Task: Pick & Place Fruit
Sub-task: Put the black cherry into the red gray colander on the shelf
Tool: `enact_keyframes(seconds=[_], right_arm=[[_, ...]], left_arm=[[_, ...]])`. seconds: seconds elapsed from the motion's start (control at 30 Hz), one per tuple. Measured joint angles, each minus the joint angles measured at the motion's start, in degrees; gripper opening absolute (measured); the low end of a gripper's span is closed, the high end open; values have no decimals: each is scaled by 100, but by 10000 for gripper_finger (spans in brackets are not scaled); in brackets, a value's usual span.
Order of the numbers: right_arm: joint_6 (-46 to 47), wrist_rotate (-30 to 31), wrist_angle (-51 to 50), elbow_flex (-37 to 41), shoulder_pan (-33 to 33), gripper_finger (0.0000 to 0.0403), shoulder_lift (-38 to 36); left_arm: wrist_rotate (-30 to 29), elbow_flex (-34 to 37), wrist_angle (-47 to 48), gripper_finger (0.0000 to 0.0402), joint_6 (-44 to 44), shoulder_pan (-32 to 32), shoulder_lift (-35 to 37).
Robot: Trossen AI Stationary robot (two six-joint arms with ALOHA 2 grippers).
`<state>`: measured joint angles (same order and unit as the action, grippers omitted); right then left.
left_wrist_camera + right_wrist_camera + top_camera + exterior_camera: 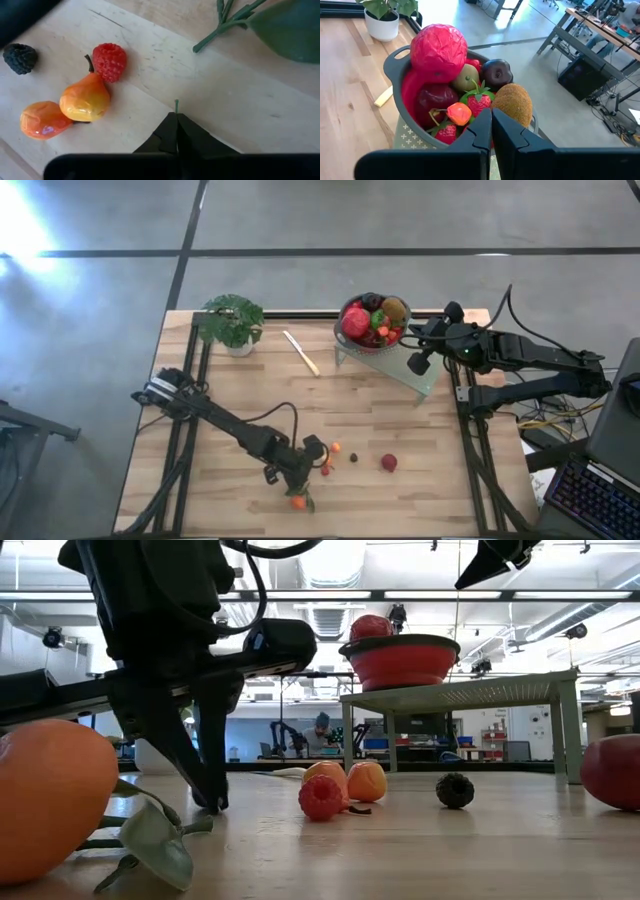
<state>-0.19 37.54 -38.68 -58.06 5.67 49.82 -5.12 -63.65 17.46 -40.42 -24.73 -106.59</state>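
A leafy orange tangerine (298, 502) (50, 798) lies on the table near its near edge, with its leaf (287, 27) beside it. My left gripper (300, 468) (176, 119) stands just behind the tangerine, fingertips down at the table (212, 802), shut. To its right lie a raspberry (109, 61), two small orange fruits (85, 100), a blackberry (20, 57) and a red fruit (388, 463). A red bowl (342, 315) (395, 55) of fruit sits on a raised stand (425, 380). My right gripper (418, 360) (491, 122) hovers by the bowl's right rim, shut and holding nothing. My left gripper pinches a thin green stem between its two fingers; only the stem's tip (176, 103) shows past the fingertips. The fingers point down from above, their free ends at the tabletop. What the stem belongs to is hidden by the gripper itself.
A potted plant (232, 320) stands at the far left of the table, and a pale knife (300, 352) lies between it and the stand. Bare wood lies in the table's middle and near right. A person sits in the room far behind the table (320, 730).
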Motion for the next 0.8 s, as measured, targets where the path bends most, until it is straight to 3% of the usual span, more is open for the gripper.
enact_keyframes(seconds=[0.37,0.8], right_arm=[[8,0,-2,0,0,8,0],[301,-2,-2,3,-2,8,55]], left_arm=[[-45,-127,34,4,249,4,50],[-531,-365,7,1,563,308,963]])
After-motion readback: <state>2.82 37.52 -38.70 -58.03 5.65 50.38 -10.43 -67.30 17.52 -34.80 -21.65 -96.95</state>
